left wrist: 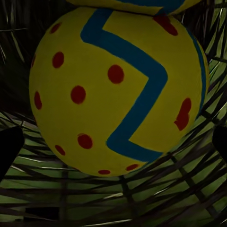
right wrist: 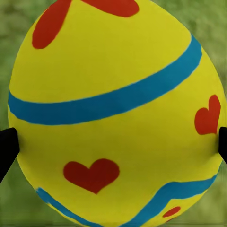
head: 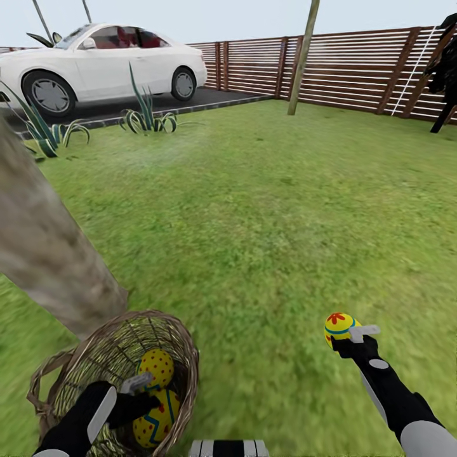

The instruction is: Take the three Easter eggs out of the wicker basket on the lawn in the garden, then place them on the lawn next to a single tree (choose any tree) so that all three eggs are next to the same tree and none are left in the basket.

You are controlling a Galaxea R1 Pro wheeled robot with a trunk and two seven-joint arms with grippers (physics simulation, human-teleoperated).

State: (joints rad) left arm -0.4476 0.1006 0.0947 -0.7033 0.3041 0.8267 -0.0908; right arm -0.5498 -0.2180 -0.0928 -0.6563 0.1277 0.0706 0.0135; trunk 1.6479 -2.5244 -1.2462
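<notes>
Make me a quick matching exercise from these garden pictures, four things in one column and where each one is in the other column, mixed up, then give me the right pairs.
Things:
1. flower-and-band egg
2. red-dotted egg
3. white car
4. thick tree trunk

Places:
A. on the dark driveway beyond the grass
B. rising from the lawn right beside the wicker basket
C. between the right gripper's fingers, above the grass
D. inside the basket, next to the zigzag egg and the left gripper

Pairs: 1-C, 2-D, 3-A, 4-B
</notes>
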